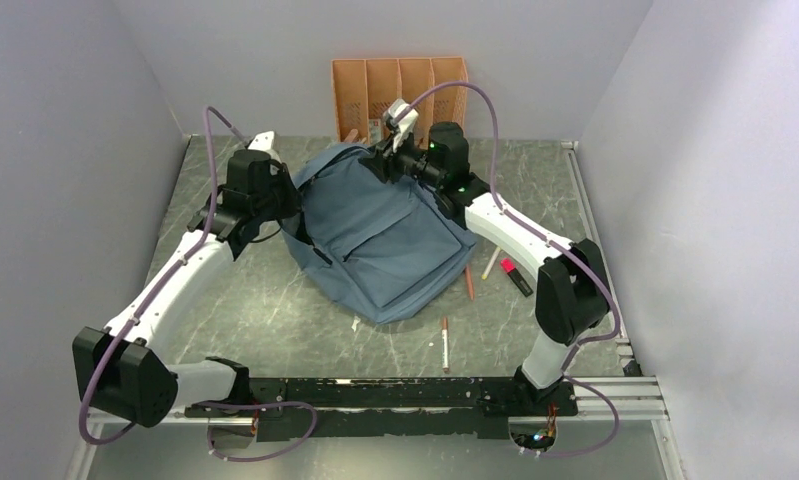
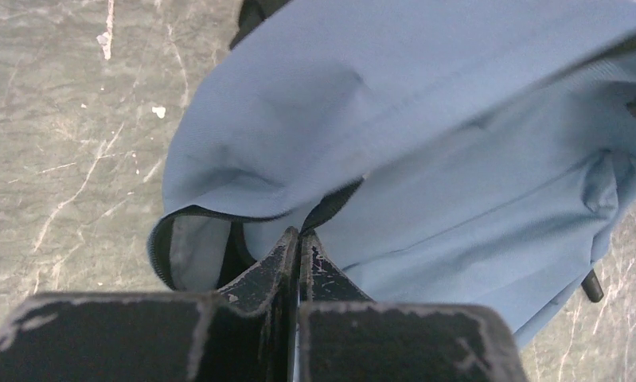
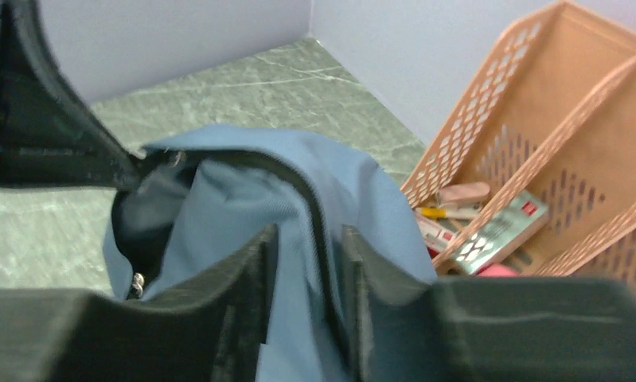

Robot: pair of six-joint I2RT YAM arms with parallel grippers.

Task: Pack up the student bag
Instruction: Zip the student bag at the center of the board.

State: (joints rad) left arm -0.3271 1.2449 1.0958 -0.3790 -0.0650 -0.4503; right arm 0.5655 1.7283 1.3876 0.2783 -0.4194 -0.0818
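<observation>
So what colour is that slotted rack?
Orange; the rack behind the bag shows best in the right wrist view.

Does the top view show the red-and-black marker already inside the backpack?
No, the red-and-black marker lies out on the table, beside the backpack.

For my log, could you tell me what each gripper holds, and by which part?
The left gripper pinches the student bag by its black zip edge; the right gripper, jaws open, only straddles that rim.
</observation>
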